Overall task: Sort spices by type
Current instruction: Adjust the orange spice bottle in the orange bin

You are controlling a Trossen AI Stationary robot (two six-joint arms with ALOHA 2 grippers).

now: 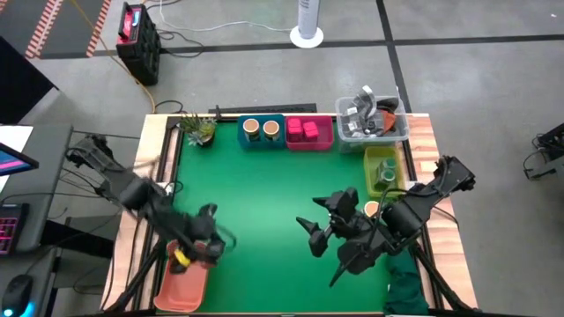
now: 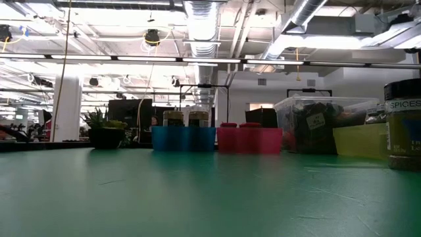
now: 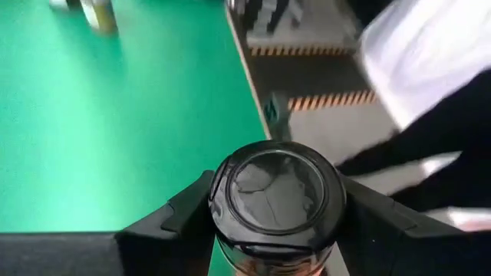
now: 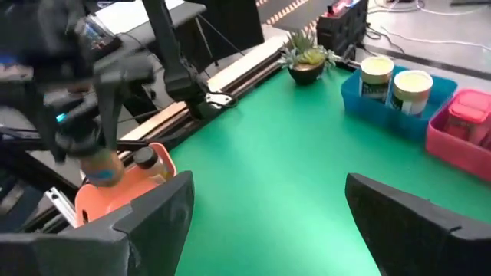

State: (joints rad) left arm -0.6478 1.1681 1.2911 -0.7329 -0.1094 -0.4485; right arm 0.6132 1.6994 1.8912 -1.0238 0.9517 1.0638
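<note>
Dark-lidded and upright, a spice jar (image 3: 276, 201) is gripped between the fingers of the left gripper (image 1: 201, 249), its long axis vertical and its lid facing the wrist camera. It is held over the orange bin (image 1: 182, 286) at the table's front left corner. Spread wide and empty, the right gripper (image 1: 321, 239) is seen over the green mat (image 1: 264, 220), with a tan-topped jar (image 1: 371, 209) just beside that arm.

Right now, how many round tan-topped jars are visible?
3: two round tan-topped jars side by side in the blue bin, one beside the right arm, partly hidden. Others may be hidden.
</note>
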